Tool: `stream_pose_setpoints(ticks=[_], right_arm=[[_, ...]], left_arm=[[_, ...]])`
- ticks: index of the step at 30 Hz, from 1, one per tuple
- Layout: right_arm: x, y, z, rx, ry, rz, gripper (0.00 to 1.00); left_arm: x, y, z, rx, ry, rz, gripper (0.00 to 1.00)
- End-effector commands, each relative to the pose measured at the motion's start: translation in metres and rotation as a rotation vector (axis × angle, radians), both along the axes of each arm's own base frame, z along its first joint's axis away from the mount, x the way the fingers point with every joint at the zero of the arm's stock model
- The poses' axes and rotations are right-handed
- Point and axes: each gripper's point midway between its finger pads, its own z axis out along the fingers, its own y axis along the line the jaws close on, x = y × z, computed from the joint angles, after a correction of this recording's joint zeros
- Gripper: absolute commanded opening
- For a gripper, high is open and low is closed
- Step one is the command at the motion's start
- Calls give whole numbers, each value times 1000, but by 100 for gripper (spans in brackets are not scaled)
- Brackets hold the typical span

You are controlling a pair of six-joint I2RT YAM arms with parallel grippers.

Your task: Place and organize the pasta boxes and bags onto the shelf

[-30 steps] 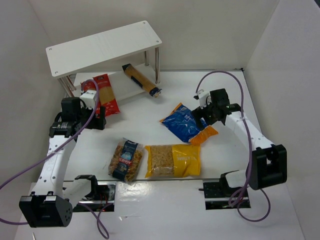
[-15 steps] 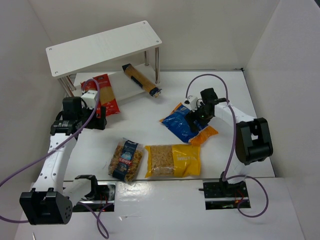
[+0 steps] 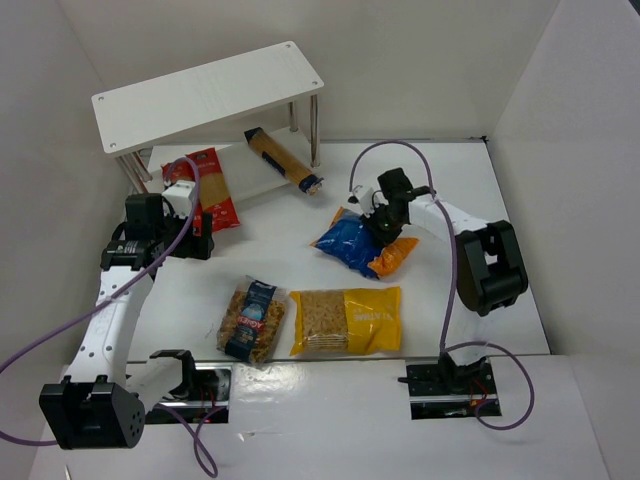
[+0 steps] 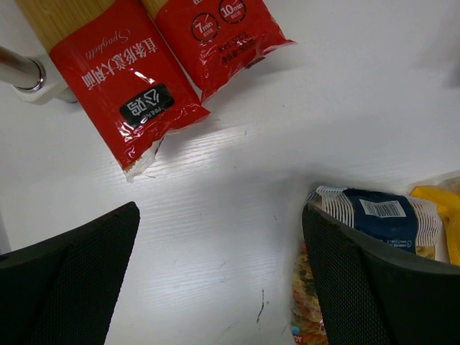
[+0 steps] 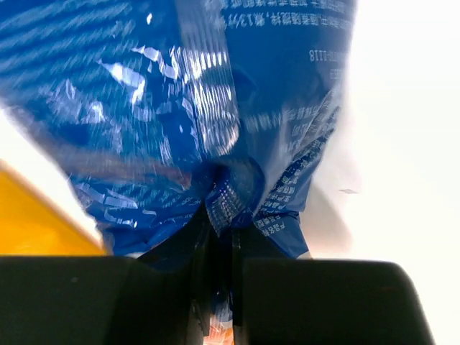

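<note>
The right gripper (image 5: pixel 219 244), jaws pinched on a fold of the blue-orange bag (image 3: pixel 345 243), has the shelf (image 3: pixel 200 95) far and left of it; the left gripper (image 4: pixel 219 212) stands wide open, empty.

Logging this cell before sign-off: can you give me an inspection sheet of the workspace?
Surface: white table, few small dark marks.
Job's things: two red spaghetti packs and brown-orange spaghetti pack partly on lower tier of shelf; fusilli bag, yellow bag flat on table; blue-orange bag pinched.
Clutter: nothing seen.
Claws: left claw open above table; right claw shut on blue-orange bag.
Cables: purple cables loop off both arms.
Surroundings: white walls on three sides.
</note>
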Motion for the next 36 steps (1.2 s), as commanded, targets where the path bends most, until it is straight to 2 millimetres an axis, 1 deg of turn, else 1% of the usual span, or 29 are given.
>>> stream_pose_setpoints(ticks=[1, 2, 3, 4, 5, 6, 7, 10, 11, 13, 14, 15, 16, 18, 19, 21, 22, 23, 25, 26, 27, 28, 29, 30, 31, 32, 33, 34, 36], right_arm=[[-40, 39, 15, 74, 56, 142, 0], [-37, 46, 47, 123, 1, 158, 0], [-40, 57, 64, 161, -14, 188, 0], [-43, 62, 79, 198, -23, 205, 0], [-49, 74, 105, 275, -41, 252, 0], [-53, 79, 117, 312, -48, 272, 0], [-59, 87, 137, 380, -68, 310, 0], [-72, 100, 158, 480, -68, 371, 0], [-75, 102, 163, 496, -80, 395, 0], [-83, 102, 163, 510, -57, 430, 0], [-85, 106, 169, 534, -64, 454, 0], [-89, 106, 169, 542, -51, 465, 0], [-91, 107, 172, 553, -50, 482, 0], [-98, 110, 180, 586, -43, 519, 0], [-100, 111, 187, 595, -48, 533, 0], [-102, 114, 194, 620, -40, 553, 0], [-101, 116, 201, 631, -57, 563, 0], [-101, 116, 204, 631, -60, 564, 0], [-102, 120, 221, 664, -84, 589, 0], [-103, 120, 227, 672, -90, 602, 0], [-104, 123, 230, 692, -78, 611, 0], [-103, 125, 240, 706, -101, 626, 0], [-102, 127, 242, 715, -100, 631, 0], [-104, 127, 246, 725, -96, 637, 0], [-104, 131, 255, 753, -104, 657, 0], [-106, 134, 257, 780, -75, 671, 0], [-106, 134, 259, 780, -75, 672, 0], [-109, 135, 259, 798, -58, 682, 0], [-110, 140, 260, 811, -49, 698, 0]], left_arm=[[2, -5, 5, -10, -19, -40, 100], [2, -6, 5, -11, -21, -55, 100], [2, -8, 5, -18, -22, -62, 100], [2, -8, 5, -18, -22, -62, 100], [-1, -10, 6, -24, -22, -68, 100], [-1, -10, 6, -24, -22, -68, 100], [-1, -12, 7, -25, -25, -88, 100], [-4, -17, 16, -35, -61, -117, 100], [-6, -19, 15, -37, -54, -131, 100], [-8, -27, 19, -52, -74, -187, 100], [-11, -29, 20, -56, -76, -206, 100], [-12, -31, 24, -52, -93, -222, 100], [-14, -37, 27, -62, -105, -249, 100], [-18, -51, 27, -53, -107, -329, 100], [-22, -58, 31, -66, -124, -372, 100], [-24, -66, 32, -74, -134, -423, 100], [-26, -75, 39, -106, -153, -477, 100], [-28, -83, 44, -116, -168, -519, 100], [-34, -98, 50, -125, -191, -607, 100], [-36, -106, 54, -137, -210, -651, 100], [-38, -113, 52, -146, -204, -690, 100], [-37, -118, 52, -143, -214, -723, 100], [-40, -125, 55, -156, -231, -763, 100], [-40, -130, 51, -169, -221, -784, 100], [-43, -138, 46, -183, -212, -818, 100], [-41, -147, 48, -182, -255, -861, 100], [-42, -148, 49, -189, -257, -869, 100], [-39, -154, 44, -185, -283, -890, 100], [-36, -155, 42, -150, -336, -886, 100]])
